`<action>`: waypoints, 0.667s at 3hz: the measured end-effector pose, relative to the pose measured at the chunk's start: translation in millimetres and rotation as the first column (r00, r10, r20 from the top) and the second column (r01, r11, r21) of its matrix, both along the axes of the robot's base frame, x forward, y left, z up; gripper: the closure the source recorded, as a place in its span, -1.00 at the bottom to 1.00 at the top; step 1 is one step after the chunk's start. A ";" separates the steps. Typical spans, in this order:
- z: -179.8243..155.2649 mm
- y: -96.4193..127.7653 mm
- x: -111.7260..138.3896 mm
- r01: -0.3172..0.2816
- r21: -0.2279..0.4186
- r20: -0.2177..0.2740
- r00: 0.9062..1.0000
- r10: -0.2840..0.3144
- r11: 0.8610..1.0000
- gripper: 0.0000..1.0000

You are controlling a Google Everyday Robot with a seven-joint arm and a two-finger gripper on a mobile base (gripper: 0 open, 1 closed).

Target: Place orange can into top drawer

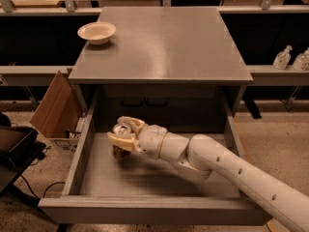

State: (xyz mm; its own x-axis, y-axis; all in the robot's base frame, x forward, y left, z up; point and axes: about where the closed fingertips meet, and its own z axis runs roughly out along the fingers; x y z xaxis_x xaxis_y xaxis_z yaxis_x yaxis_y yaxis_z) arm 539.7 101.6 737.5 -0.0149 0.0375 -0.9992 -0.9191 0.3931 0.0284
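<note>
The top drawer [145, 209] is pulled fully open below the grey cabinet top. My gripper [123, 133] reaches into it from the right, low over the left part of the drawer floor. Its cream fingers [119, 141] are opening around the orange can [119, 131], whose silver top shows between them and whose dark side shows just below. The can is upright, at or just above the drawer bottom; I cannot tell whether it touches.
A cream bowl [97, 32] stands on the cabinet top [164, 42] at the far left. An open cardboard box [57, 105] sits on the floor left of the drawer. Two clear bottles [282, 58] stand on a shelf at the right.
</note>
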 end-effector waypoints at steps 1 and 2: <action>0.8 2.2 -0.8 -0.004 0.000 0.001 1.000 0.004 1.000 -0.41; 1.3 3.6 -1.4 -0.007 0.001 0.002 1.000 0.007 1.000 -0.87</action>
